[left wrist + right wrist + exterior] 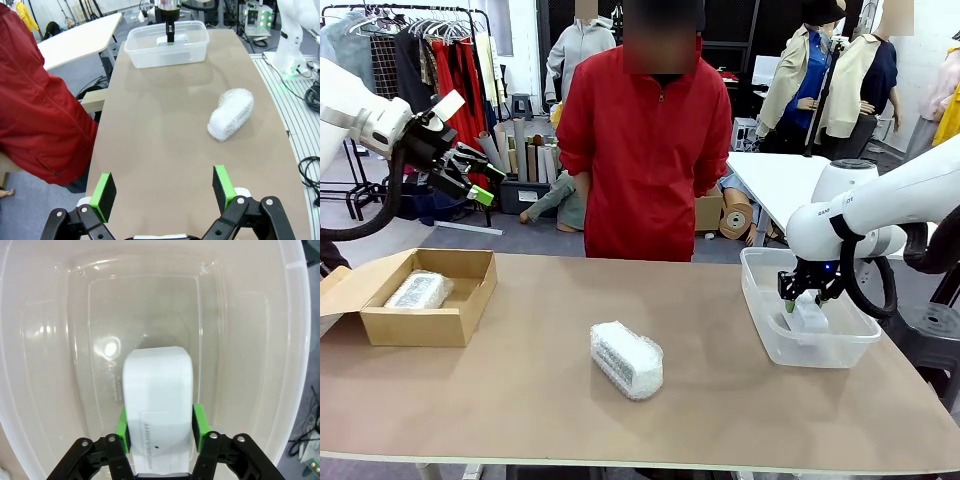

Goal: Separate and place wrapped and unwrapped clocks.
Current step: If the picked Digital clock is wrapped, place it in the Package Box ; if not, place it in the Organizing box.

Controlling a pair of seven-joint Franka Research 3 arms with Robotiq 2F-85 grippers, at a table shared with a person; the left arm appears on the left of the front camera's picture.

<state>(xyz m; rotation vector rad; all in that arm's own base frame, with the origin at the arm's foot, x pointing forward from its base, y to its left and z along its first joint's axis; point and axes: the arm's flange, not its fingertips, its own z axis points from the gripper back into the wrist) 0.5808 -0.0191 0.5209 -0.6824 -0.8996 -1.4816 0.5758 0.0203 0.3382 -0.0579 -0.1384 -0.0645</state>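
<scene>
Inside the clear tub (752, 292), at the table's (720, 410) right end, the bare white clock (810, 316) lies flat with the right gripper (807, 301) reaching straight down over it. From the right wrist camera, the clock (157, 400) sits between the two green pads (198, 426), which lie right against its long sides, the tub's floor (55, 350) beneath it. Whether the pads press on the clock or stand a sliver off it cannot be told.

Left of the tub, near the middle of the table, one bubble-wrapped clock (626, 360) lies on its side, well apart from both grippers. Farther left of the tub, at the table's other end, the second wrapped clock (418, 290) lies in an open cardboard box (470, 300).

Well left of the tub and high above the box, the left gripper (482, 182) hangs in the air, its jaws spread wide with nothing between them. Its wrist camera looks along the table between its pads (106, 192) toward the tub (150, 54), with the loose wrapped clock (231, 114) lying between gripper and tub. A person in a red jacket (645, 150) stands at the far edge.
</scene>
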